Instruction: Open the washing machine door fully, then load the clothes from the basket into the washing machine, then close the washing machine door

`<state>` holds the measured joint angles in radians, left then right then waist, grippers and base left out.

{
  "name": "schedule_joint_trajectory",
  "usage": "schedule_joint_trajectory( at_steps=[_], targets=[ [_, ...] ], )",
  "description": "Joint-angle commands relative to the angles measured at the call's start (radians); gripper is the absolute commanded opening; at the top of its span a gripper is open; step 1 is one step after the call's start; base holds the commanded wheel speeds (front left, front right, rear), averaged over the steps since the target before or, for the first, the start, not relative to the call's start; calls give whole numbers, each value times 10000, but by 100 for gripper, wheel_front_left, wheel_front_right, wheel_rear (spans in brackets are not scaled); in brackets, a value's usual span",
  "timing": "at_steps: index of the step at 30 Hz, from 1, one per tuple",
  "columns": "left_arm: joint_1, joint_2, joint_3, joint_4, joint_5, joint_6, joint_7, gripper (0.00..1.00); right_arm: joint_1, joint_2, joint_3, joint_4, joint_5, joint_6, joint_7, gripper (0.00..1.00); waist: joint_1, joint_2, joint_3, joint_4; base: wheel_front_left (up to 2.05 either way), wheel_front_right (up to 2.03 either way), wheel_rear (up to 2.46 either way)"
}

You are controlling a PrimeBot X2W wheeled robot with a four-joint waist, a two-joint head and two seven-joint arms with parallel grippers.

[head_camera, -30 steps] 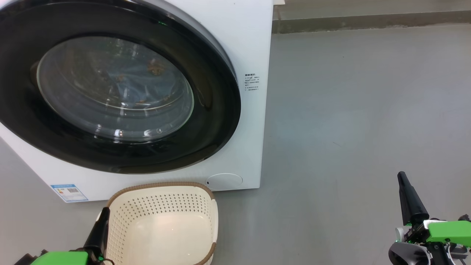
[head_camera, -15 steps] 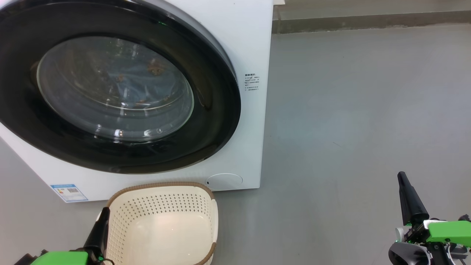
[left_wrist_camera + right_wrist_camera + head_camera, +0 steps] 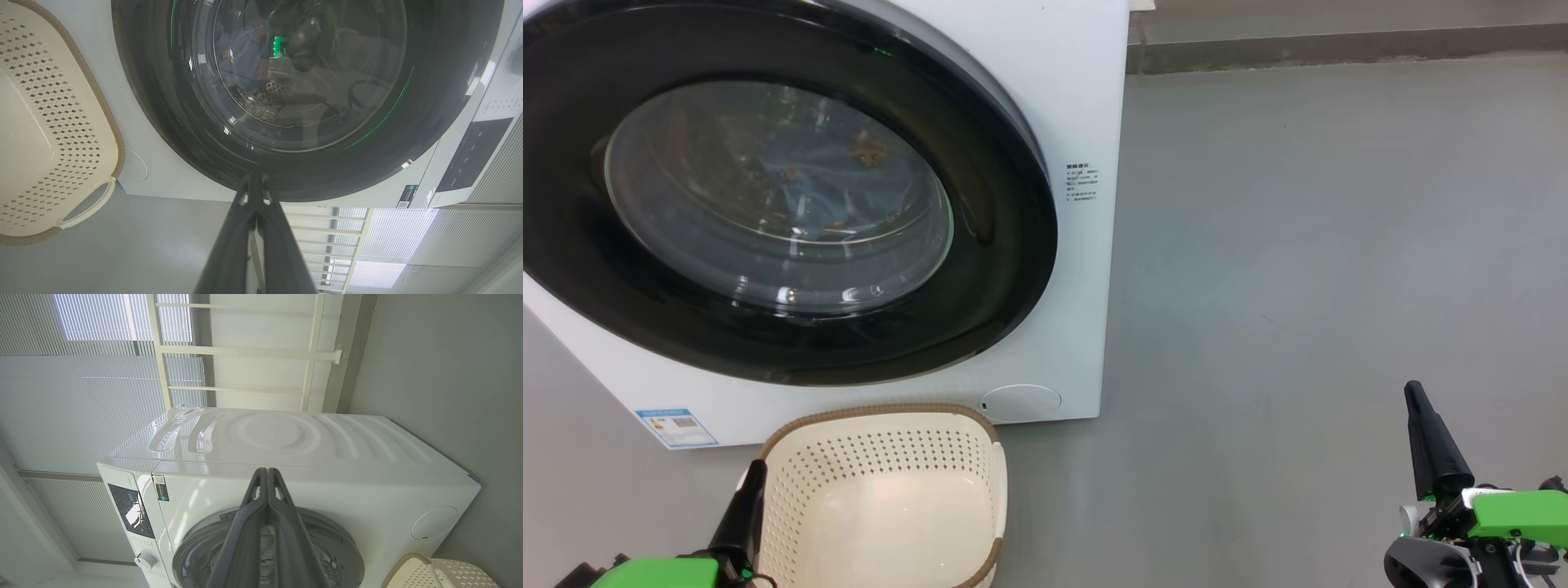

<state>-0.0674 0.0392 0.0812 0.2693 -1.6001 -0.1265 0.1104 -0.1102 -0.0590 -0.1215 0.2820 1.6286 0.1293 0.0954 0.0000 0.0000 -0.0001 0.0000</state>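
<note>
The washing machine is a white box at the upper left, and its glossy black round door lies flush against the front, shut. Through the door's glass bowl I see light-blue clothes with orange-brown prints inside the drum, and the same clothes show in the left wrist view. The cream basket stands on the floor before the machine with nothing in it. My left gripper is shut beside the basket's left wall. My right gripper is shut, far off at the lower right over bare floor.
Grey floor stretches to the right of the machine up to a wall skirting. A control panel sits on the machine's front. Window blinds and a white frame stand behind the machine.
</note>
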Motion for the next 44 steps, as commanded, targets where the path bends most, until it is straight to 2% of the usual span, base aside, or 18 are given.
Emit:
schedule_joint_trajectory(
  at_steps=[1, 44],
  targets=[
    [-481, 110, 344, -226, -71, 1, 38, 0, -55, -22, 211, -305, -86, 14, 68, 0, 0, 0, 0, 0, 0, 0, 0],
    [-481, 110, 343, -226, -72, 1, 38, 0, -57, -3, 184, -303, -108, 14, 89, 0, 0, 0, 0, 0, 0, 0, 0]
  ],
)
